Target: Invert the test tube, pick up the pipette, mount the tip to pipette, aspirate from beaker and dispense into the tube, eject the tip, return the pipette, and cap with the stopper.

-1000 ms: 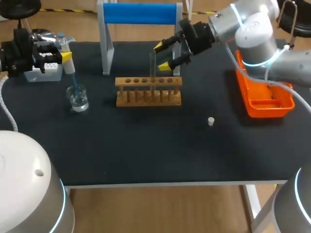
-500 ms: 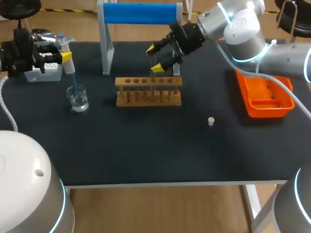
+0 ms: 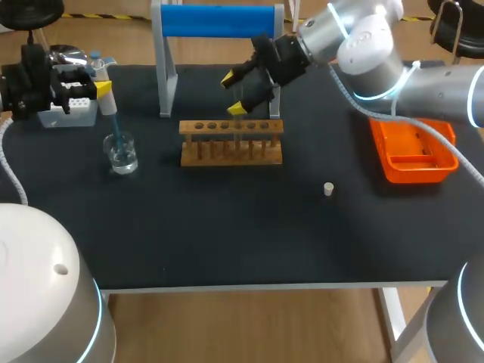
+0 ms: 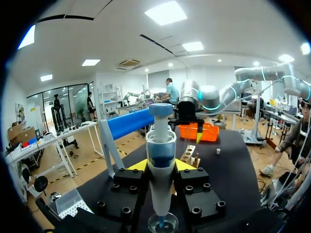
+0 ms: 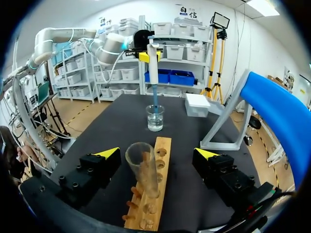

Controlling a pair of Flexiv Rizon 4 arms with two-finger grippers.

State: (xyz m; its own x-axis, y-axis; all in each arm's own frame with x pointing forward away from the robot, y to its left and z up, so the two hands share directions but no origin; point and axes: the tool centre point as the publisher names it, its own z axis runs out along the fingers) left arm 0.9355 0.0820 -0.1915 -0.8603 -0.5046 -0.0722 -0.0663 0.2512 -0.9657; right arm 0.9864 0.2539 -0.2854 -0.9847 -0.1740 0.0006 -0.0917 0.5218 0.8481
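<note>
Drawing liquid goes best, I judge, with the pipette [image 4: 161, 141] kept upright, clamped in the left gripper [image 4: 161, 166], its tip well under the surface. The wooden rack [image 3: 231, 144] carries the test tube [image 5: 143, 170] upright, between the right gripper's [image 3: 232, 92] spread fingers, apart from both. The beaker [image 3: 121, 153] holds clear liquid and the tip. What the tube holds cannot be told.

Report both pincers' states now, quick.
Left pincer: closed, holding the pipette.
Right pincer: open, with the test tube between its fingers but untouched.
</note>
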